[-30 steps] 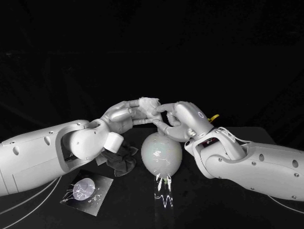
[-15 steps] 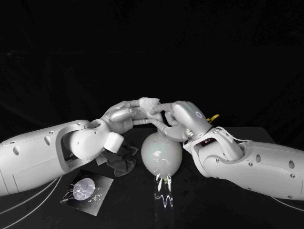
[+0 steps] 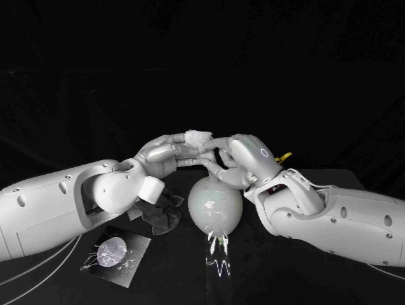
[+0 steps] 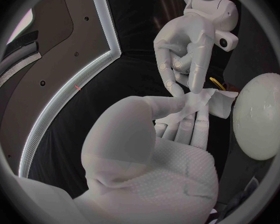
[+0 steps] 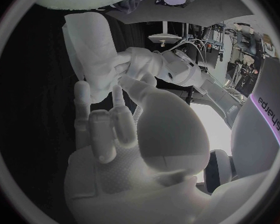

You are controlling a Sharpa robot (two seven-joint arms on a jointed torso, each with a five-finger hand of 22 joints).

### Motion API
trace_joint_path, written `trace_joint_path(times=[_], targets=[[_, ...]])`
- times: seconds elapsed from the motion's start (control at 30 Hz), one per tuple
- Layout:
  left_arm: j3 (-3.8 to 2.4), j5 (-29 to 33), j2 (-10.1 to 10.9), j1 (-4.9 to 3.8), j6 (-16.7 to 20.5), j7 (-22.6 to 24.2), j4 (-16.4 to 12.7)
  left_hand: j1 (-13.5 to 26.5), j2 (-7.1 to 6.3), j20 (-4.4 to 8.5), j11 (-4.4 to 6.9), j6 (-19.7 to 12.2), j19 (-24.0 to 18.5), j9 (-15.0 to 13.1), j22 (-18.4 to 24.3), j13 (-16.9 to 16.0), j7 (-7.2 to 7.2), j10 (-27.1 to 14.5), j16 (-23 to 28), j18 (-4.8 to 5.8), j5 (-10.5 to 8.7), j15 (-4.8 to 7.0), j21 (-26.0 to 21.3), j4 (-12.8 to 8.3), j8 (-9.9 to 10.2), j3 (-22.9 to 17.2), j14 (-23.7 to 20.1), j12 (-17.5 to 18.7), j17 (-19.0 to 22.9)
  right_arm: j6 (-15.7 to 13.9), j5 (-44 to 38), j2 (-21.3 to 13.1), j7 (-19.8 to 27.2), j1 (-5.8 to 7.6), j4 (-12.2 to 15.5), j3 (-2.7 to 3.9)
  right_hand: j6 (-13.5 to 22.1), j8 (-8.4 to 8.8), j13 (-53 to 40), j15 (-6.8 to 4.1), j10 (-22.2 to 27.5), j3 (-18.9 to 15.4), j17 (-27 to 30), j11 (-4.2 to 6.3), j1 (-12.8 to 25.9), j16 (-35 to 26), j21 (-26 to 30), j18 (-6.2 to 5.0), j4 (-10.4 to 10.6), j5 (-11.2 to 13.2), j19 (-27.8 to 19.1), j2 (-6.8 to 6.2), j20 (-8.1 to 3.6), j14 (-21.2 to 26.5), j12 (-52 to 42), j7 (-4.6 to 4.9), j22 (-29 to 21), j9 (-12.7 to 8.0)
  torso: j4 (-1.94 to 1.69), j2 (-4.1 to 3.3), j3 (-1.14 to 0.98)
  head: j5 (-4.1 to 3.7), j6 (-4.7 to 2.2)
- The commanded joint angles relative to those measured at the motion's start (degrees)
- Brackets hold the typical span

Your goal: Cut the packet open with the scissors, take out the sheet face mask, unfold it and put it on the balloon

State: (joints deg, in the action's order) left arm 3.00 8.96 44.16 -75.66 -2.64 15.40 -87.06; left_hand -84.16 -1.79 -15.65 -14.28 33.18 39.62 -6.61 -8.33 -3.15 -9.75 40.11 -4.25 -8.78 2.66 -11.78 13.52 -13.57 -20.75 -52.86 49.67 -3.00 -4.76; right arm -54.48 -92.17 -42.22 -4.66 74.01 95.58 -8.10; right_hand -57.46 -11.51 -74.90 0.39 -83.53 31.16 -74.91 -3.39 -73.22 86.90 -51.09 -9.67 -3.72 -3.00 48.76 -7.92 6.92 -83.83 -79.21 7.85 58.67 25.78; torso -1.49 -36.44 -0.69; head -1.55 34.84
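The folded white sheet face mask point(image 3: 199, 136) hangs in the air above the pale balloon point(image 3: 214, 204), which stands on the table. My left hand point(image 3: 166, 155) grips the mask point(image 4: 204, 101) from one side. My right hand point(image 3: 240, 157) meets it from the other side and touches the mask's edge point(image 5: 90, 50) with its fingertips point(image 4: 175, 87). The cut packet point(image 3: 117, 250) lies flat on the table by my left forearm. A yellow scissors handle point(image 3: 284, 155) shows behind my right wrist.
A dark crumpled piece point(image 3: 162, 213) lies on the table between my left forearm and the balloon point(image 4: 259, 115). The black table point(image 3: 285, 273) runs to its far edge just behind my right arm.
My right hand has turned slightly and pushed a little closer to the left hand. The mask sits at the same height between them. The balloon and packet have not moved.
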Motion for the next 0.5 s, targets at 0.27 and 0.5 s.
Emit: trace_joint_path(times=[0.27, 0.5], targets=[[-0.08, -1.46, -0.04, -0.04, 0.47, 0.08, -0.13, -2.53, 3.34, 0.17, 0.25, 1.75, 1.04, -0.1, -0.65, -0.27, -7.27, 3.8, -0.38, 0.11, 0.14, 0.35, 1.44, -0.15, -0.89, -2.48, 1.98, -0.49, -0.11, -2.7, -2.47, -0.18, -1.15, -0.01, 0.1, 0.08, -0.59, 0.47, -6.89, -0.13, -1.01, 0.53, -6.87, 0.1, -0.52, 0.32, -0.26, -0.71, -0.12, 0.04, 0.45, -0.2, 0.02, -1.81, -0.31, 0.01, 0.11, -0.18, 0.0, 0.0, 0.01, 0.04, 0.07], [-0.08, -1.51, -0.02, -0.04, 0.24, 0.13, -0.12, -2.73, 2.98, 0.05, 0.26, 1.83, 0.72, -0.03, -0.6, -0.21, -7.28, 3.85, -0.28, -0.04, 0.15, 0.37, 1.47, -0.48, -0.9, -3.39, 2.15, -0.36, -0.07, -1.63, -3.85, -0.31, -3.14, 0.0, -0.25, 0.13, -0.56, 0.88, -6.38, -0.08, -0.6, 0.51, -6.17, 0.01, -0.02, 0.08, 0.05, -0.75, 0.11, 0.14, 0.04, -0.96, 0.0, -1.41, 0.39, 0.14, -0.07, -0.51, 0.02, 0.04, 0.01, 0.02, 0.04]])
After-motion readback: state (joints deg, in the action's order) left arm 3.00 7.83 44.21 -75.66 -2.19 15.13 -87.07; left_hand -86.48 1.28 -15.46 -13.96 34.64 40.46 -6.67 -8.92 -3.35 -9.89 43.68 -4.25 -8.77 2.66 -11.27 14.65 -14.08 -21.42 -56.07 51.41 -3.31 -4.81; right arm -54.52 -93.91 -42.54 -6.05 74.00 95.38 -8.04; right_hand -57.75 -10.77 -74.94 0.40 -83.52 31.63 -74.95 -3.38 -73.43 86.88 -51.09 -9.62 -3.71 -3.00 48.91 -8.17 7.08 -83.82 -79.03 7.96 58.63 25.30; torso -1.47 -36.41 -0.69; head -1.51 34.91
